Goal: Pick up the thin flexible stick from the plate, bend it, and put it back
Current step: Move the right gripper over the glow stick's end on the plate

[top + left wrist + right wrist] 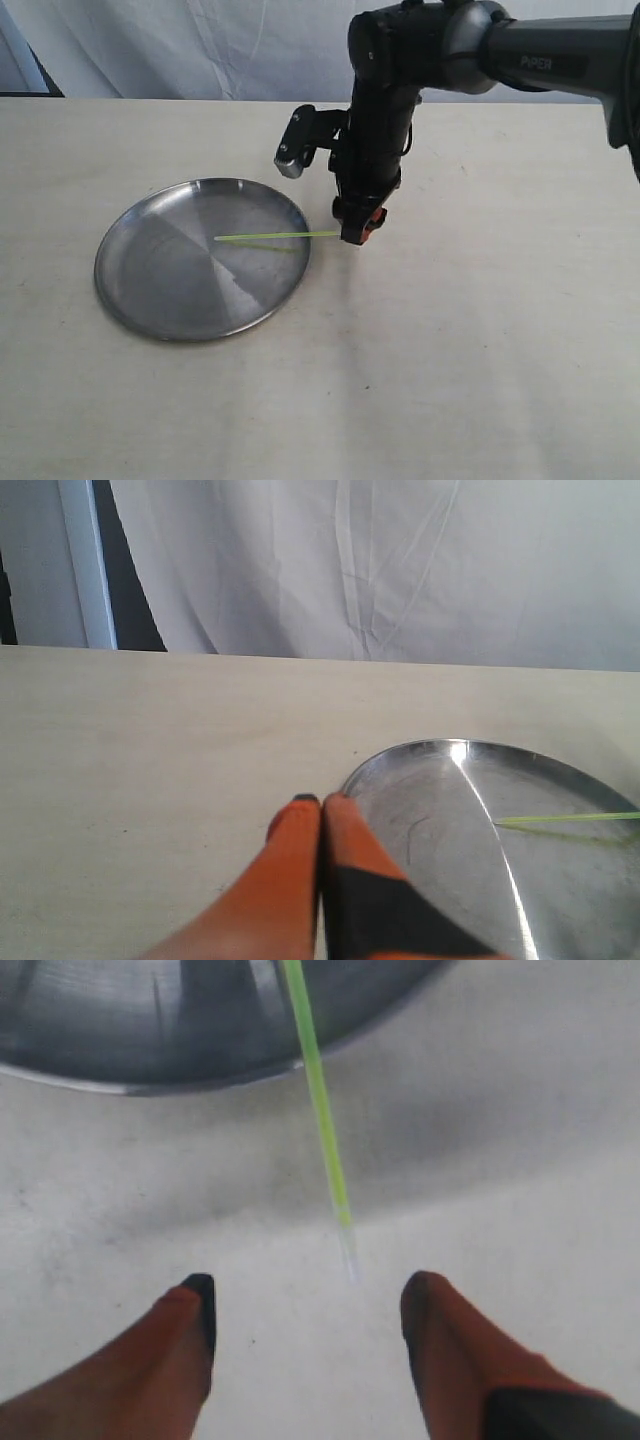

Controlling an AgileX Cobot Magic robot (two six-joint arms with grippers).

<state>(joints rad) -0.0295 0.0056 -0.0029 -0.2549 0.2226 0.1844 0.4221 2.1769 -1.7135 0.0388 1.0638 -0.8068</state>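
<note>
The round steel plate (160, 272) lies on the table, left of centre. The thin yellow-green stick (278, 236) runs from the plate's middle out over its right rim. My right gripper (352, 232) points down at the stick's outer end, just off the rim. In the right wrist view that gripper (310, 1285) is open; the stick (320, 1100) ends just ahead of the gap between the fingertips, untouched, with the plate (120, 1020) beyond. My left gripper (320, 800) is shut on nothing, high over the table, short of the plate (440, 810), with the stick (570, 820) off to one side. The exterior view does not show the left arm.
The pale tabletop (450, 350) spreads around the plate. A white cloth (200, 50) hangs behind the table's far edge. The right arm's dark body (400, 60) stands over the table behind the plate's right side.
</note>
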